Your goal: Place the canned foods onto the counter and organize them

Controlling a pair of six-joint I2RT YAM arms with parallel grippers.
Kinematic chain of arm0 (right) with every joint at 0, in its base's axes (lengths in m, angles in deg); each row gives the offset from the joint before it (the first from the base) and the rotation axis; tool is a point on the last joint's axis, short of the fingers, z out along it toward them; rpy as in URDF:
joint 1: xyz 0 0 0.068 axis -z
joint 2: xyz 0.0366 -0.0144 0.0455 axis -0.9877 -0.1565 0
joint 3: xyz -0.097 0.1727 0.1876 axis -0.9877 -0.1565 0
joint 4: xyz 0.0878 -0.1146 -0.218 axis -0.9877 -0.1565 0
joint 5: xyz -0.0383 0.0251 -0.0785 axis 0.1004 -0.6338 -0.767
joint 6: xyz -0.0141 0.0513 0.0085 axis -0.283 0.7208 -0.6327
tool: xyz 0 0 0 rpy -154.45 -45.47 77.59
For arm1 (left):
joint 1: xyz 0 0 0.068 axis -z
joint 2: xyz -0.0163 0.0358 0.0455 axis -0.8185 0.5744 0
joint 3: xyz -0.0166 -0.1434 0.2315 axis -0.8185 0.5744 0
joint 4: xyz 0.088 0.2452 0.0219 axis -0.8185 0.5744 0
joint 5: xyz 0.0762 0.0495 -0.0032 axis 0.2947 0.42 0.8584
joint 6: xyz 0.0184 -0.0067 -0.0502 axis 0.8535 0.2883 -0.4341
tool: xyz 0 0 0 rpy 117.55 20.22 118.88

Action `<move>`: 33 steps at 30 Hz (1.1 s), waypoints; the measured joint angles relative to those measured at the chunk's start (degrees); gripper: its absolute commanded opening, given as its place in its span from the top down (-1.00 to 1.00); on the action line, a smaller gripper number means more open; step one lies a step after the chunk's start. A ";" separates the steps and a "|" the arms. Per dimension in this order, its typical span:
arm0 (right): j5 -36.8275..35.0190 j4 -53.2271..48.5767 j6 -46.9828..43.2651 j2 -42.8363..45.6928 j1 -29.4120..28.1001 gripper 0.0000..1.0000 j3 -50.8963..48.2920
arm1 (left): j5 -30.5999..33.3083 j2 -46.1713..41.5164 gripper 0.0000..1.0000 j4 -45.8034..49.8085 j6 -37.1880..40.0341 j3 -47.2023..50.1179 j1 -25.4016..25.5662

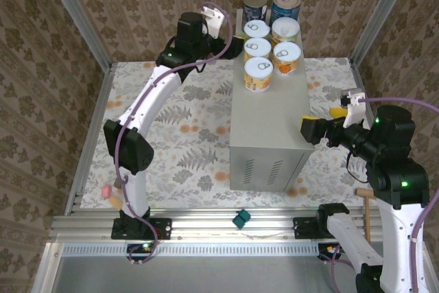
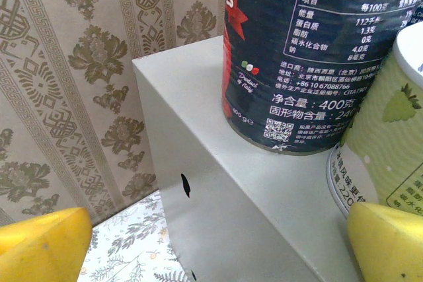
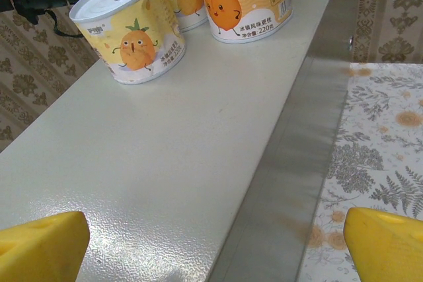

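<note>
While the overhead view takes in all the canned foods (image 1: 257,49), clustered at the far end of the counter (image 1: 267,118) in the upper middle of the frame, only the wrist cameras bring their labels close. Counted from above there are seven. Two tall blue tins (image 1: 285,6) with bare metal tops stand at the back, and five short tins (image 1: 258,66) with white pull-ring lids stand in two columns in front of them.

The left wrist view shows one blue tin (image 2: 297,57) on the box's top near a corner, its glossy dark label printed with white text and a square code. The right wrist view shows cartoon fruit faces on the yellow labels (image 3: 135,47) and the pebbled paint of the flat top.

Vent slits on the grey metal box's near face appear from above. The left gripper (image 2: 215,249) stands wide open beside the blue tins. The right gripper (image 1: 324,120), its yellow pads (image 3: 39,249) well apart, holds nothing at the counter's right edge.
</note>
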 measured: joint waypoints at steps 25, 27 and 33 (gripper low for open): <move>-0.02 -0.04 -0.26 -0.02 -0.74 -1.00 0.00 | 6.01 0.85 -1.00 0.42 -0.87 -1.38 -0.76; -0.02 -0.04 -0.37 -0.02 -0.74 -1.00 0.00 | 5.99 1.84 -1.00 0.39 -0.87 -2.73 -0.90; -0.02 -0.09 -0.42 -0.02 -0.74 -1.00 0.00 | 5.57 5.81 -1.00 0.70 -0.90 -7.74 -1.49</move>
